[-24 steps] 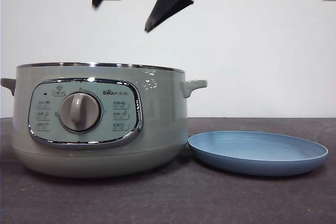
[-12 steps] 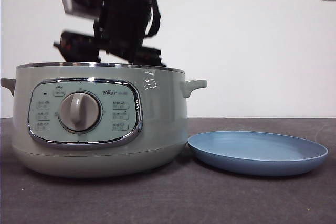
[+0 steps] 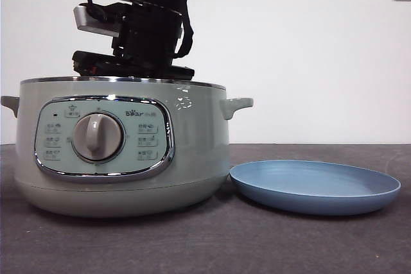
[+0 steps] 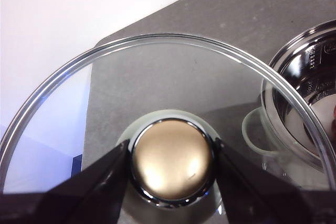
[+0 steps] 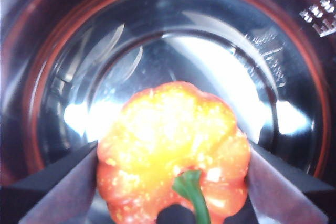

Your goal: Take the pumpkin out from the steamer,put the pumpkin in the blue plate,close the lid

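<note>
Pumpkin first: we see it down inside the steamer, orange-red with a curved green stem, lying on the shiny steel floor of the pot. Our right hand has its two black jaws spread to either side of the pumpkin, one at each flank and close against it; we cannot tell from the right wrist view whether they already press on it.

In the front view the right arm reaches down from above into the open top of the steamer, its dark wrist body just over the steel rim, and the hand itself is hidden below that rim. The steamer stands on the dark grey worktop with its dial and control panel facing the camera.

Our left hand is clamped on the knob of the lid, a jaw on each side of the round metallic-looking knob, holding the glass lid up off the pot and off to one side; through the glass we see the worktop and part of the steamer's rim. In the front view only an edge of the lid shows at the top left corner.

Beside the steamer, nearly touching its base, the blue plate sits flat on the worktop.
</note>
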### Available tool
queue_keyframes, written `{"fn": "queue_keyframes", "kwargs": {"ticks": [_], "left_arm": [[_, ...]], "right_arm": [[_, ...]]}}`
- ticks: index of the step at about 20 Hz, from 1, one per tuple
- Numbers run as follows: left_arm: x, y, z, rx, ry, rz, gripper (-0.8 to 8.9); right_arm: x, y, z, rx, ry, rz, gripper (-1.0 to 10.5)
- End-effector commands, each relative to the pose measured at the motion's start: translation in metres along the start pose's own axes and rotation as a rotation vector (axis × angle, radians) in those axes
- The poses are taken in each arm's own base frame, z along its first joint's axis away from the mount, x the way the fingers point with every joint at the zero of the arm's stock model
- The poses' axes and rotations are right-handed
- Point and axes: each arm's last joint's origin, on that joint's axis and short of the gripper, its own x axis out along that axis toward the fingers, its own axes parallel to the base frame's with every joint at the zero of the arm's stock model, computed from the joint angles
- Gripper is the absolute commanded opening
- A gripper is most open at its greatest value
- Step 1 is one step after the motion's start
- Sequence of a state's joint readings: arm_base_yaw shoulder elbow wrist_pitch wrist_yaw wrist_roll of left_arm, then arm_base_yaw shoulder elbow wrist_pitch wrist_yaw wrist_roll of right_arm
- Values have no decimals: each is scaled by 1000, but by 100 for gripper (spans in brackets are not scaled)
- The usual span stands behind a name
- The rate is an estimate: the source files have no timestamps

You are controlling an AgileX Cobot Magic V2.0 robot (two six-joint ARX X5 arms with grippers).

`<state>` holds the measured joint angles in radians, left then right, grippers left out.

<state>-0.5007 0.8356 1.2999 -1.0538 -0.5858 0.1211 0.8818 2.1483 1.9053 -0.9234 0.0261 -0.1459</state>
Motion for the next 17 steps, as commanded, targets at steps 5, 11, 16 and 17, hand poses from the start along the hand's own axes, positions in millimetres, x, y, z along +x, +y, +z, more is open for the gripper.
{"fn": "queue_keyframes", "kwargs": {"ticks": [5,11,16,17], "left_arm": [[-6,3,9,-40,-95,-62,-12],[-6,2,12,-57,-134,-111,-13],[-7,2,15,-69,-158,-115,-12],[-7,2,16,-71,-166,-133,-12]], "right_arm": [[-104,-24,-20,67,-74,-43,-16],[-189,-93,-90,414,14,-131,-16],[-203,-115,-138,584,47,-183,-16],[-199,-115,-147,599,44,-190,-16]]}}
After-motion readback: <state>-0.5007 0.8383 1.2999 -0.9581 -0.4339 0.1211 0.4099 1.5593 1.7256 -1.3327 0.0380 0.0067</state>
